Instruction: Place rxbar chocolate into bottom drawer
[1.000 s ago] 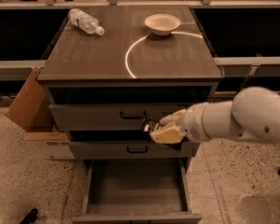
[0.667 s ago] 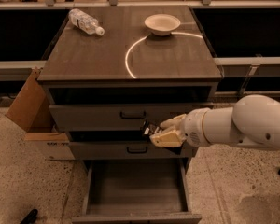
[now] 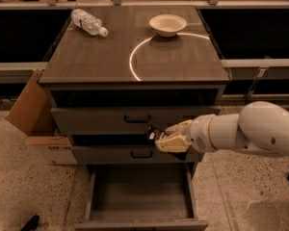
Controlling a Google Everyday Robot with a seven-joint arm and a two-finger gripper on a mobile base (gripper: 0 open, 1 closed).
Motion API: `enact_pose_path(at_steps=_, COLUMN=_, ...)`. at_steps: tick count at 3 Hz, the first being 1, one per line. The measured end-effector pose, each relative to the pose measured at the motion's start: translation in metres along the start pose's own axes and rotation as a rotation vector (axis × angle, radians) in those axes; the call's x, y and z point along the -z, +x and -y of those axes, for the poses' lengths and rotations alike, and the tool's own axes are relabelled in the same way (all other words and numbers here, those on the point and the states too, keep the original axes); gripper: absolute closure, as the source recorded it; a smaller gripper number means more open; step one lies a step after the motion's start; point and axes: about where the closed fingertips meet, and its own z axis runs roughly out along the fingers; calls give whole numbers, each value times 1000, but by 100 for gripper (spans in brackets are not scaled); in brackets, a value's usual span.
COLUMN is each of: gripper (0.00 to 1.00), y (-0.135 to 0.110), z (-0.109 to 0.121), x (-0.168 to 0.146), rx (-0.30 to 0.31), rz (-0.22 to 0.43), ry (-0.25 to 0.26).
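Observation:
My gripper [image 3: 160, 138] hangs in front of the cabinet's middle drawer, to the right of its black handle. Its pale fingers [image 3: 173, 142] are shut on the rxbar chocolate [image 3: 152, 134], a small dark bar that sticks out at the left of the fingertips. The bottom drawer [image 3: 139, 192] is pulled open directly below, and its flat grey interior shows nothing inside. The bar is above the drawer's back right part. My white arm [image 3: 250, 131] reaches in from the right.
On the cabinet top [image 3: 135, 57] a clear plastic bottle [image 3: 88, 22] lies at the back left and a white bowl [image 3: 167, 24] stands at the back. The two upper drawers [image 3: 135, 120] are closed. A cardboard box [image 3: 31, 107] leans at the left.
My gripper with the bar has sunk slightly, from level with the gap between the upper drawers to the middle drawer's front. Nothing else moved.

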Motion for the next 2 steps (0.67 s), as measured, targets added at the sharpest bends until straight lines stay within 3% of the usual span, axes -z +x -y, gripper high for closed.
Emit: enact_pose_path(at_steps=2, gripper=100, y=84, z=27, x=-72, rx=27, rz=70, ry=-148)
